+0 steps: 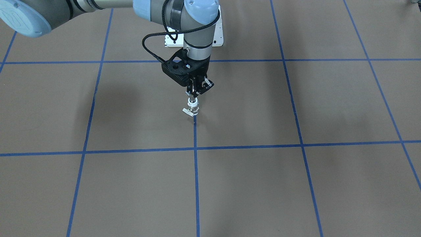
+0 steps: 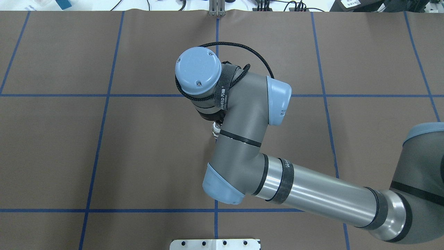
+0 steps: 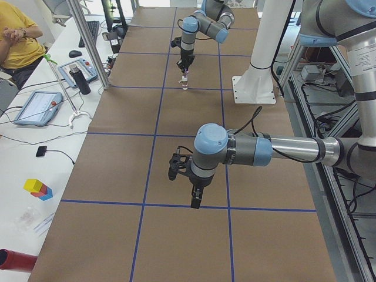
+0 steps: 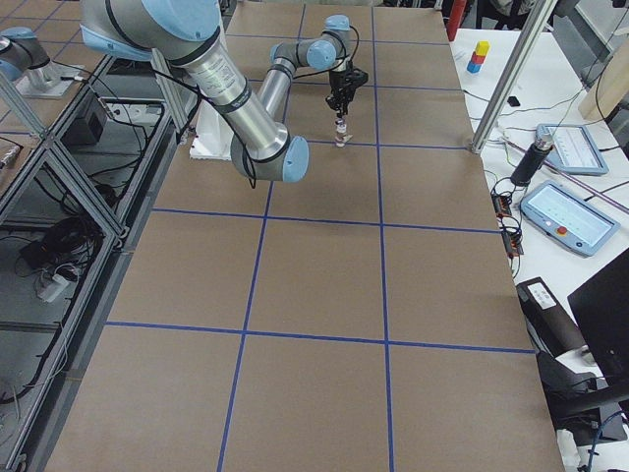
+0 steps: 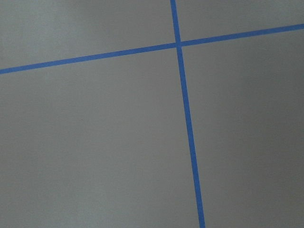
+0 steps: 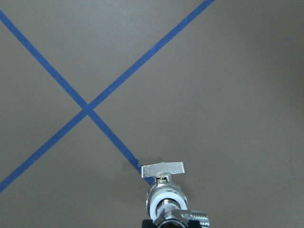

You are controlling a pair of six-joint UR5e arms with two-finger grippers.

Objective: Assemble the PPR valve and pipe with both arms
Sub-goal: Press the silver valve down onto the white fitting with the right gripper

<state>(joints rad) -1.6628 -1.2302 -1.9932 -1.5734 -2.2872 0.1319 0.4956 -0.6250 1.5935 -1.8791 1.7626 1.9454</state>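
My right fingers [image 1: 192,93] clench the valve [image 1: 192,107] over the bench [image 1: 296,184], where a slack grip might drop it; I cannot tell my left fingers' state.

PPR valve [image 1: 192,108] directly below right end effector [image 1: 194,95], left arm [image 3: 258,151] well apart

Bright, even light from above. The right arm [image 1: 197,36] casts soft, faint shadows on the brown desk [image 1: 296,184]. Wrist views look grainy; the valve [image 6: 164,200] glints sharply.
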